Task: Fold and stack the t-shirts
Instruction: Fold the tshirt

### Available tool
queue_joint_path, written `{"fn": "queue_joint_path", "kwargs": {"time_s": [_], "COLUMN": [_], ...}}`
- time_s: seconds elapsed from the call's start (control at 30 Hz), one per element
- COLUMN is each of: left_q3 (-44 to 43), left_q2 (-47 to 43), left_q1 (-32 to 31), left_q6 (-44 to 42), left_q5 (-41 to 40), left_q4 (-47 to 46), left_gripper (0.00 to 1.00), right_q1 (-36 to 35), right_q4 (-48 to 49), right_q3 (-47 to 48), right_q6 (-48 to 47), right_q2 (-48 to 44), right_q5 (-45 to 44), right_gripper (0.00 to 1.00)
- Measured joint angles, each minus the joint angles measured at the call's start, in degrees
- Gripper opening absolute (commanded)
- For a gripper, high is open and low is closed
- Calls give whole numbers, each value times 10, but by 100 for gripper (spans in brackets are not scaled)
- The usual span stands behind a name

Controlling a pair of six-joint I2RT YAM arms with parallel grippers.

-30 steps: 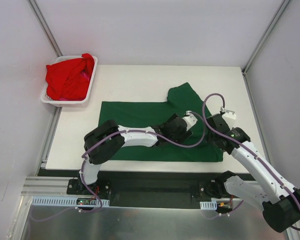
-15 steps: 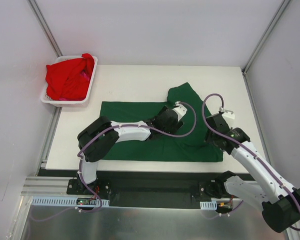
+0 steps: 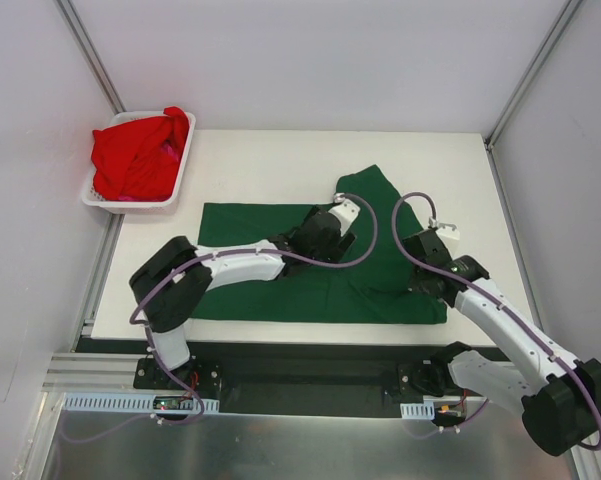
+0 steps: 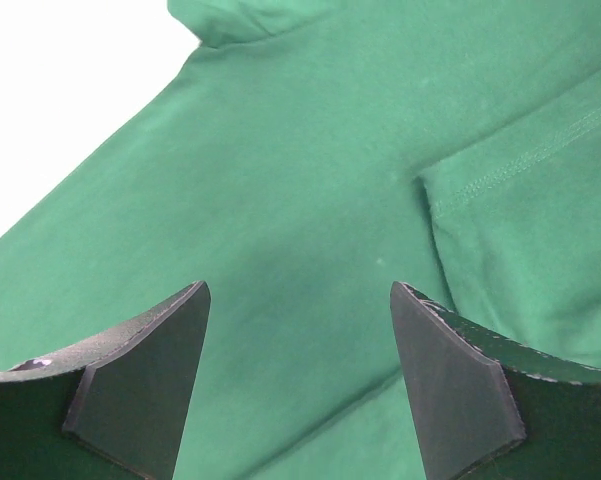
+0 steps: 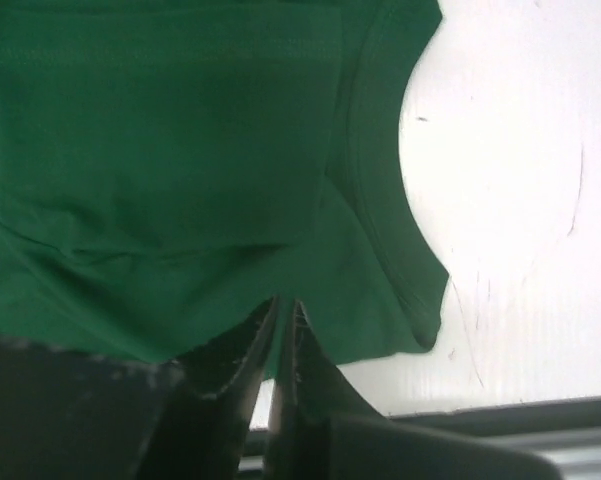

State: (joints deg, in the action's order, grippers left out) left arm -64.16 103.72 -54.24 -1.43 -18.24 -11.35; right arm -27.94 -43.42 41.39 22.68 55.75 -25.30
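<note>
A dark green t-shirt [image 3: 260,225] lies spread flat on the white table, one sleeve [image 3: 368,190] pointing to the far side. My left gripper [image 3: 332,222] hovers open over the shirt's middle; in the left wrist view its fingers [image 4: 150,370] stand wide apart above a folded hem [image 4: 520,160], with only cloth between them [image 4: 298,288]. My right gripper [image 3: 418,272] is above the shirt's near right edge, shut [image 5: 285,300] with nothing between its tips. Red t-shirts [image 3: 135,155] are bunched up in the basket.
A white slotted basket [image 3: 108,203] stands at the table's far left corner, overhanging the edge. Bare white table [image 3: 260,165] lies beyond the shirt and to its right [image 5: 520,200]. Grey walls and metal posts enclose the table.
My left arm has drawn back over the shirt, its open gripper moving left and away. My right gripper has closed from half open above the shirt's near edge.
</note>
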Motion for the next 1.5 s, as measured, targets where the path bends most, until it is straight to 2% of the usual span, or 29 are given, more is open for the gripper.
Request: {"fn": "queue_joint_path", "kwargs": {"time_s": [0.07, 0.13, 0.3, 0.47, 0.77, 0.9, 1.2, 1.5], "left_q3": [19, 38, 75, 85, 94, 94, 76, 55], "left_q2": [-32, -61, -110, -111, -104, -83, -14, -6], "left_q1": [3, 4, 3, 6, 70, 95, 104, 104], "left_q6": [10, 19, 38, 50, 93, 115, 147, 150], "left_q5": [0, -1, 0, 11, 134, 194, 302, 318], "left_q4": [0, -1, -2, 0, -33, -56, -79, -99], "left_gripper": [73, 73, 72, 69, 66, 65, 64, 64], "right_q1": [0, 0, 28, 111, 248, 283, 308, 321], "right_q4": [12, 21, 55, 103, 176, 200, 234, 236], "right_q3": [-3, -3, -3, -3, -3, -3, -3, -3], "right_q6": [-5, -5, -19, -51, -112, -123, -127, -127], "right_q2": [14, 24, 57, 90, 118, 127, 159, 171], "right_q5": [2, 2, 8, 49, 189, 258, 344, 346], "right_gripper": [39, 42, 43, 43, 44, 44, 43, 43]}}
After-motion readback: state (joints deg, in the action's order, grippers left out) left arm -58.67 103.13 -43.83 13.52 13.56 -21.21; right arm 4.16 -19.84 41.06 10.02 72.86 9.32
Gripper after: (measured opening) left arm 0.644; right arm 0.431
